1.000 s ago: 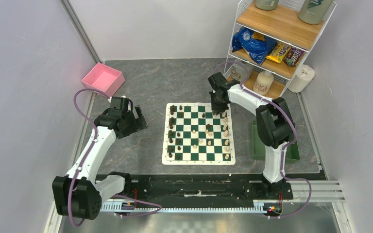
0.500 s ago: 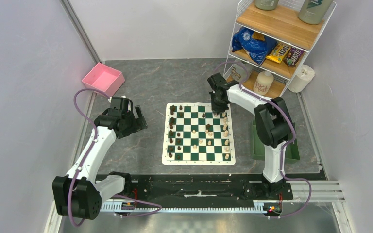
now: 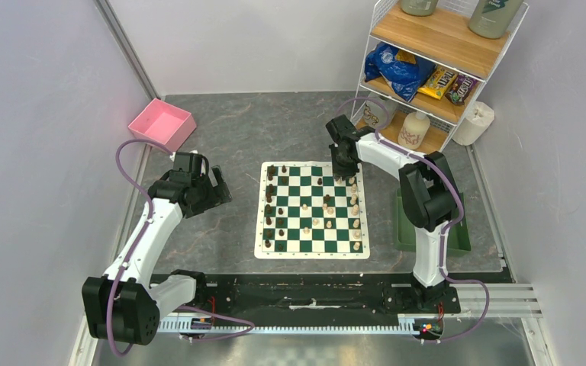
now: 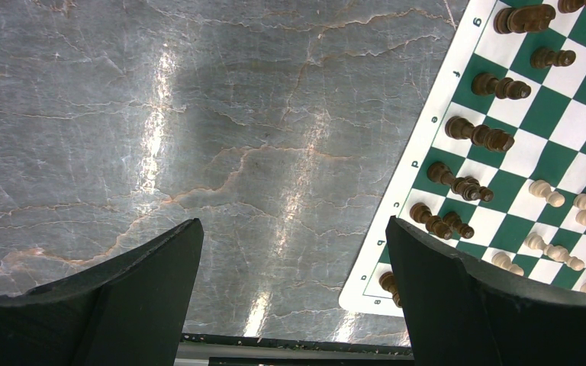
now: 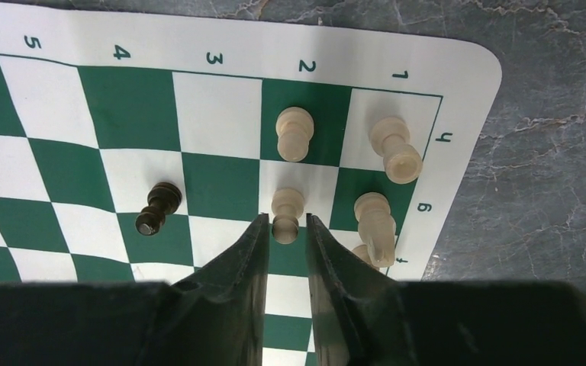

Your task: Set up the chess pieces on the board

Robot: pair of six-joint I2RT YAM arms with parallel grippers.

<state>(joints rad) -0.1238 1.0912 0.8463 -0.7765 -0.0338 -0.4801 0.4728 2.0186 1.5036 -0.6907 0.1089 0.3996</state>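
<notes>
Pale pawn (image 5: pixel 288 200) by the board's (image 5: pixel 458 76) far right corner sits between my right claw's (image 5: pixel 286 223) tips, grip unclear; left claw (image 4: pixel 294 229) gapes wide.

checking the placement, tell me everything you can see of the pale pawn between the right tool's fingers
The pale pawn is a small cream piece, turned wood by the look, with a round head, narrow collar and flared base. It stands upright on a white square in the column marked 2, one row in from the edge of the board. The right tool brackets its head closely on both sides; whether it touches cannot be told. No other piece touches it.
</notes>
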